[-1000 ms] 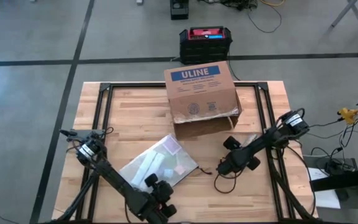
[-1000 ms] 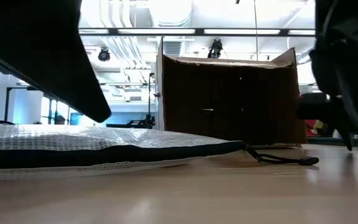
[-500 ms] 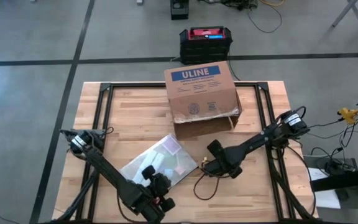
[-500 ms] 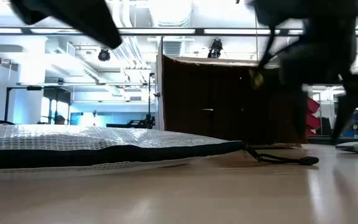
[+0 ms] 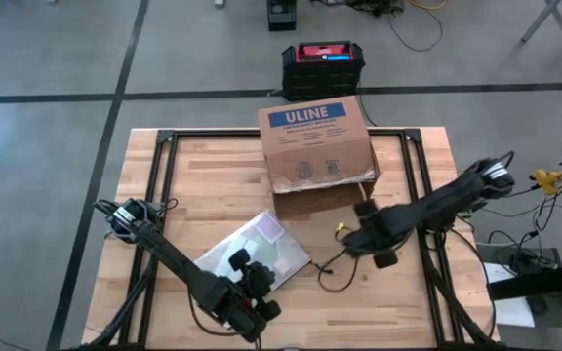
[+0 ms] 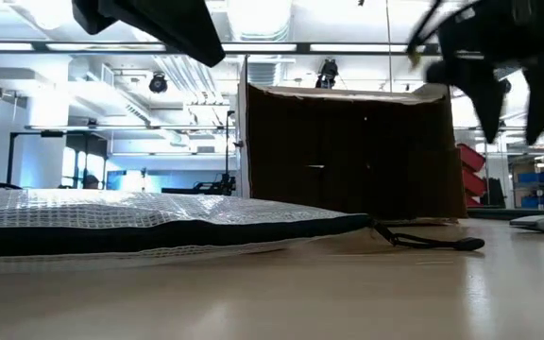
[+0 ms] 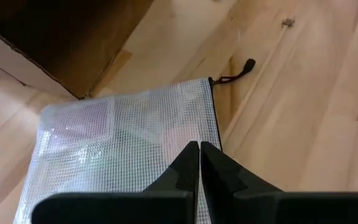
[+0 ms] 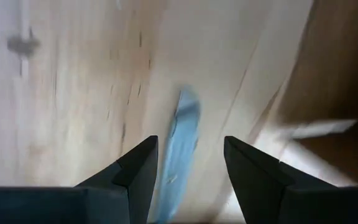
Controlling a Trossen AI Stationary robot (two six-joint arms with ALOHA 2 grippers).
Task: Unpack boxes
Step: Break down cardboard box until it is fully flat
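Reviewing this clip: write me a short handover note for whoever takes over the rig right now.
Left pincer: shut, holding nothing, above the near edge of the clear mesh bag.
Right pincer: open, empty, above the bare table in front of the cardboard box, with a thin blue item lying below it.
Box: on its side at the far edge of the table, its open end facing the arms; the low view looks into a dark interior, contents not visible.
Done: bag lies flat on the table in front of the box.
Left: check the box for anything else inside; deal with the blue item.
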